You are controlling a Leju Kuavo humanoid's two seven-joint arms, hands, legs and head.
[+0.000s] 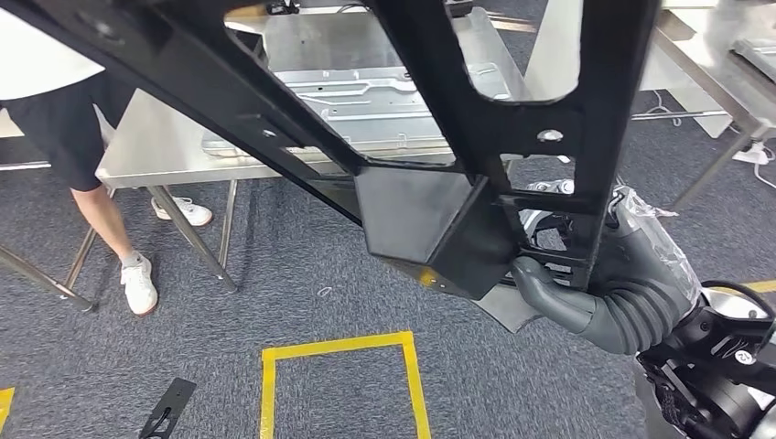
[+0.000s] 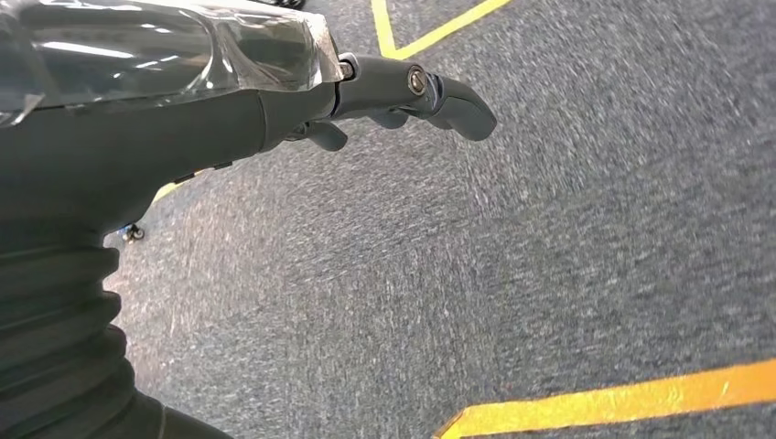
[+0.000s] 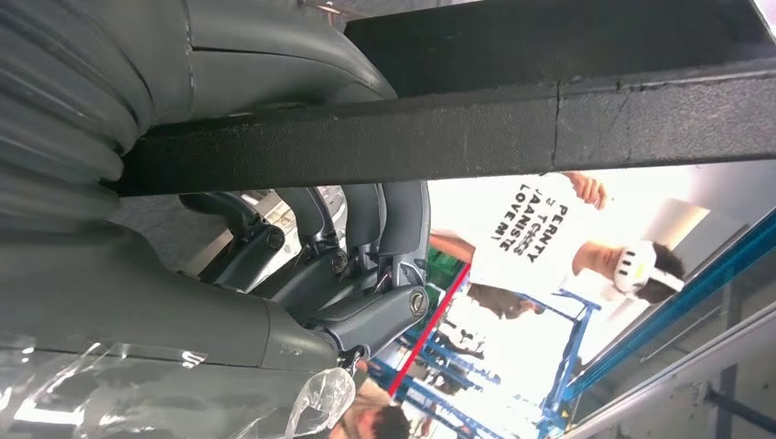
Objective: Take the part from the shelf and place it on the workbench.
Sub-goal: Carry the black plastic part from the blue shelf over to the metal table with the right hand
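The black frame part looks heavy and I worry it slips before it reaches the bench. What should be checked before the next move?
1. Right hand grips the black frame part: ok, fingers wrap a bar in the right wrist view.
2. Left hand helping to carry: not ok, it holds nothing and hangs over the carpet.
3. Workbench within reach ahead: cannot tell.
4. Landing spot free: not ok, a metal panel lies on the bench.
5. Person clear of the path: not ok, standing beside the bench.
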